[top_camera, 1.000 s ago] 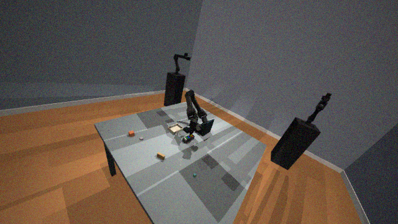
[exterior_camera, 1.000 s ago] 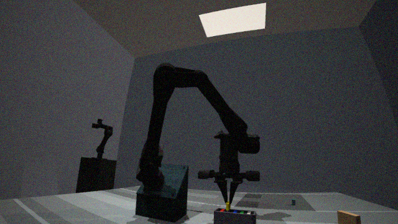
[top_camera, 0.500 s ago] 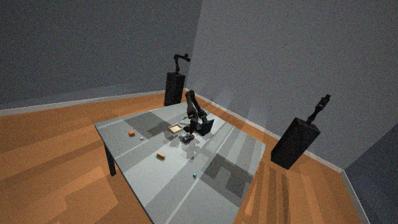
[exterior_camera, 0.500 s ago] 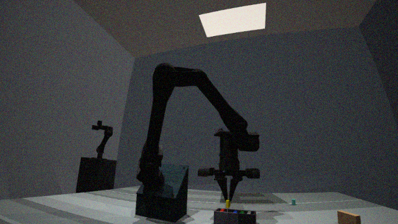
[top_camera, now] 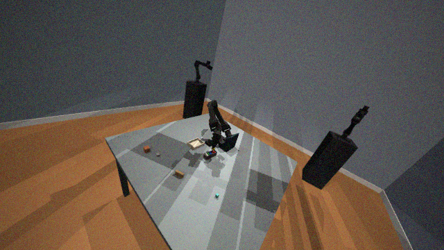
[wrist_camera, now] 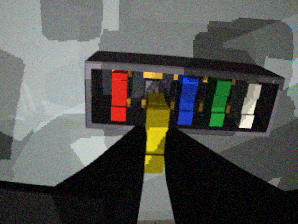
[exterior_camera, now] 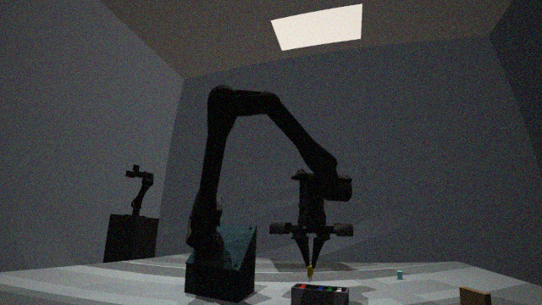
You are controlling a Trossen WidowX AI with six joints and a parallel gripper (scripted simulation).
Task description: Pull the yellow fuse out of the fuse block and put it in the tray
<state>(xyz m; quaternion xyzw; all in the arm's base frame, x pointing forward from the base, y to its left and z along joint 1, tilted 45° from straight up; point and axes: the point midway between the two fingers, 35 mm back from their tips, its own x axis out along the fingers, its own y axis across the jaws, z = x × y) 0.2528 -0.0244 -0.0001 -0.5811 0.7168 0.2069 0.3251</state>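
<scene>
The tool (top_camera: pixel 214 148) (exterior_camera: pixel 311 268) (wrist_camera: pixel 154 136) is pinching the yellow fuse (top_camera: pixel 214 149) (exterior_camera: pixel 310 271) (wrist_camera: pixel 156 140), which is hanging just above the fuse block (top_camera: pixel 210 157) (exterior_camera: pixel 297 296) (wrist_camera: pixel 90 95). It is probably behaving as light, stiff and smooth; its upper body is offering the best hold, keeping the slim prongs free.

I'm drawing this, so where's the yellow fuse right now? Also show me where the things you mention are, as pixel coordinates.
In the exterior view, the yellow fuse (exterior_camera: pixel 310 271) (wrist_camera: pixel 156 137) is between the fingertips of the gripper (exterior_camera: pixel 311 268) (wrist_camera: pixel 154 136), just above the left half of the fuse block (top_camera: pixel 209 157) (exterior_camera: pixel 319 296).
</scene>
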